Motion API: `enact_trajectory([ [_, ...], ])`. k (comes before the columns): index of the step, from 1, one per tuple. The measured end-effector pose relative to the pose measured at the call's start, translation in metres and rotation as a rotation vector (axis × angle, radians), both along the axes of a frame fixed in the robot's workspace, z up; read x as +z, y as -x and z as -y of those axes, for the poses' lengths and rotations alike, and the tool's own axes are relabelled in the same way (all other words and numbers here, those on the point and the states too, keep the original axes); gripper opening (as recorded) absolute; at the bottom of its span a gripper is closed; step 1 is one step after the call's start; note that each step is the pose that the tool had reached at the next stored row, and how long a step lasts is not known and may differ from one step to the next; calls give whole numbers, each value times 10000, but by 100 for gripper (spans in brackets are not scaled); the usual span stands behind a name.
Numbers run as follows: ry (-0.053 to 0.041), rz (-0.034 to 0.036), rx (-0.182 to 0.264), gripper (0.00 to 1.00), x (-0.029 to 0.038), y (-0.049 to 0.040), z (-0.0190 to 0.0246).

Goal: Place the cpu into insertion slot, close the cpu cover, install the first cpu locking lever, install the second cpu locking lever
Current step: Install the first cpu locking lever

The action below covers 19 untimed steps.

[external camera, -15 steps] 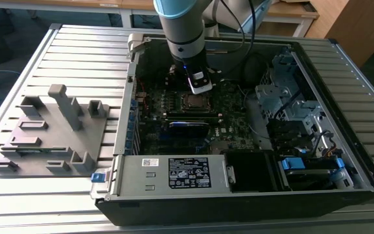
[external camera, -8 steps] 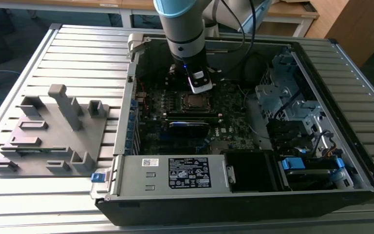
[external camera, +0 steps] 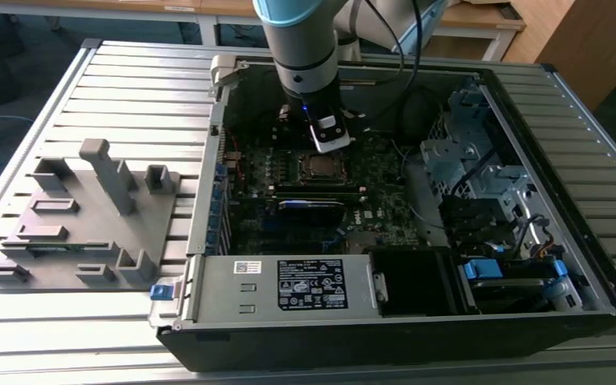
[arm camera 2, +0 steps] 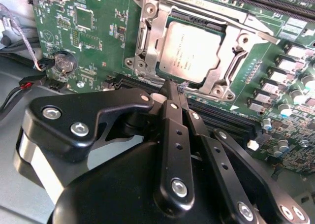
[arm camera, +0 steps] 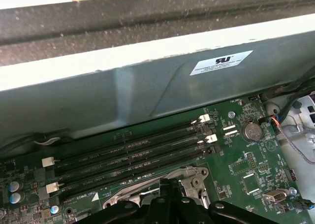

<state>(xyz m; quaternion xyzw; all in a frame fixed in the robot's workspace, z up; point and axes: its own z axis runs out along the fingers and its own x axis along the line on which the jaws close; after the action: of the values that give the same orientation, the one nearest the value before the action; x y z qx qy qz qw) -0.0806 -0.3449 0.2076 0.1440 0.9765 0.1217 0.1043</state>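
Second wrist view is showing the cpu (arm camera 2: 196, 51) sitting in the insertion slot (arm camera 2: 147, 37), the cpu cover (arm camera 2: 222, 81) lying around it, and the gripper (arm camera 2: 173, 88), fingers pressed together, hovering beside the slot's edge, near memory slots (arm camera: 133, 152).

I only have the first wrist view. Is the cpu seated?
Observer: Yes. In the second wrist view the cpu lies flat in the insertion slot.
Operator: Cover?
Observer: The cpu cover is down, framing the chip.
Operator: Where's the tool?
Observer: In the second wrist view the gripper is at the slot's edge, jaws shut and holding nothing.
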Motion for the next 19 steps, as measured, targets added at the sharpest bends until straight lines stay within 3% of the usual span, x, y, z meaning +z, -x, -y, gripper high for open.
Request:
enact_trajectory([
  [11, 8, 0, 1, 10, 9, 0, 0],
  [15, 93, 0, 0, 10, 9, 0, 0],
  [19, 98, 0, 0, 10, 9, 0, 0],
])
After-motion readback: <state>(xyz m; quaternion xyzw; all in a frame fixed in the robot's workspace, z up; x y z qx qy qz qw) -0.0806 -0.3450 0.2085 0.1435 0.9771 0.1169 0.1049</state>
